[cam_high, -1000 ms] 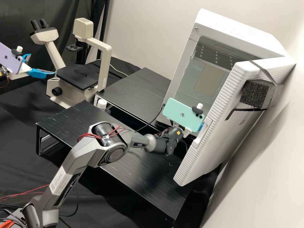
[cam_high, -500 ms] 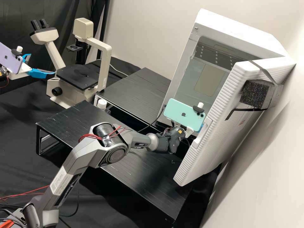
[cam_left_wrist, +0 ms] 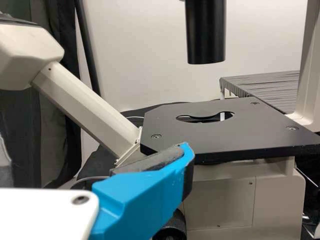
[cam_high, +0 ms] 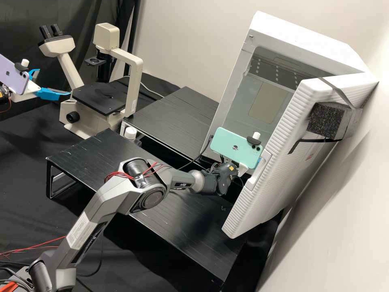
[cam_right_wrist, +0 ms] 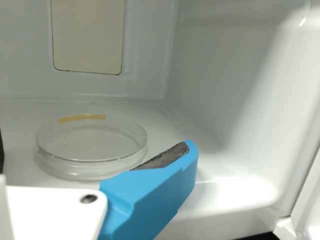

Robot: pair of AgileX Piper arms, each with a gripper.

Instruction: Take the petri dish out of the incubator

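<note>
White incubator floor is supporting the petri dish. I am shifting my right gripper slightly inward, its fingers parted and unloaded; grasp alignment is apparently progressing, with extraction pending.

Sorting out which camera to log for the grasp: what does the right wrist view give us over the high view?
Right wrist view adds: the petri dish lying on the incubator floor, yellow strip at its rim.

High view adds: microscope, black stands, foam block strapped to the door, left gripper.

Both: incubator interior with beige panel, part of the right gripper.
</note>
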